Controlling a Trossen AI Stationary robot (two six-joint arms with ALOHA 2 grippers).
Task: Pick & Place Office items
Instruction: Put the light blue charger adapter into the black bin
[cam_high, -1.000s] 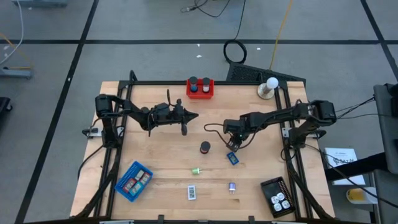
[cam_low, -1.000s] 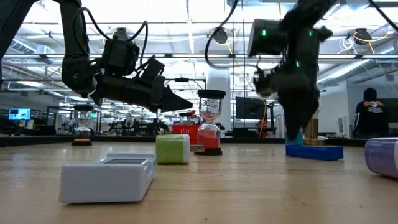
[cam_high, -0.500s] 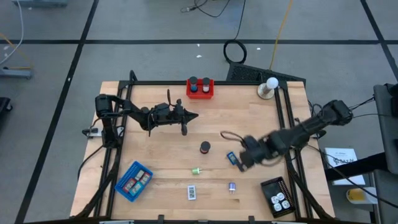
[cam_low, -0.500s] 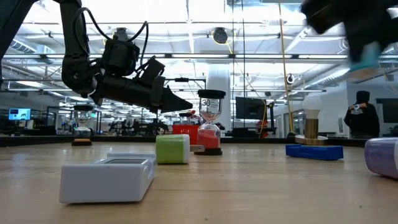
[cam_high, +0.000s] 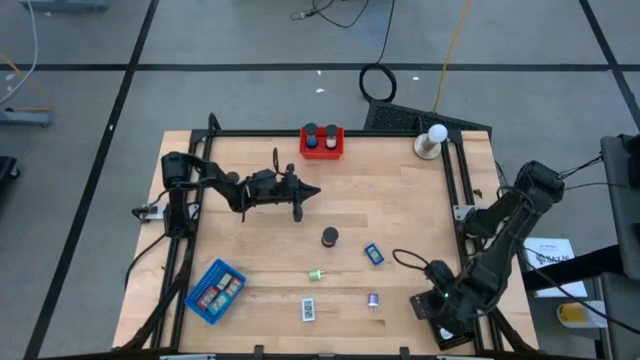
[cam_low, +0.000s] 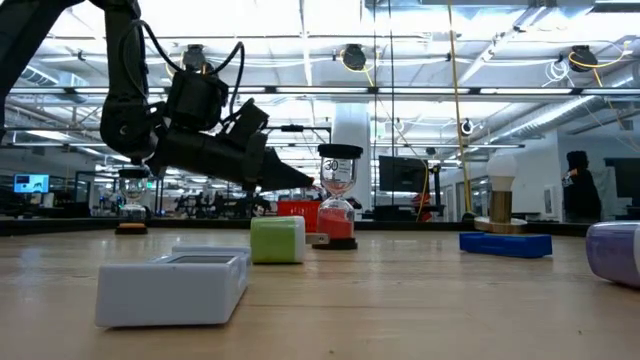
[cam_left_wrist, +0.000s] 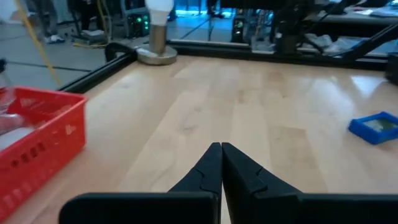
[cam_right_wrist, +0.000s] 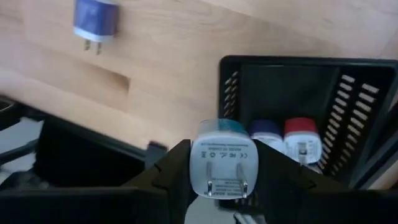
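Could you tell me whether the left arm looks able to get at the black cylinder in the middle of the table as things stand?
Probably yes. The left gripper hangs empty with jaws shut, and only bare table lies between it and the black cylinder; it must open first.

Three trays sit on the bench: one red (cam_high: 322, 142), one blue (cam_high: 215, 291), one black (cam_right_wrist: 292, 81). Five loose items lie between them: a black cylinder (cam_high: 329, 237), blue block (cam_high: 374, 254), green bit (cam_high: 315, 274), white-labelled rectangle (cam_high: 308, 310), and purple plug (cam_high: 373, 299).

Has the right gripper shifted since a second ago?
Yes. The right gripper, holding a teal charger plug, swung from beside the blue piece at mid-table to over the black tray at the near-right corner.
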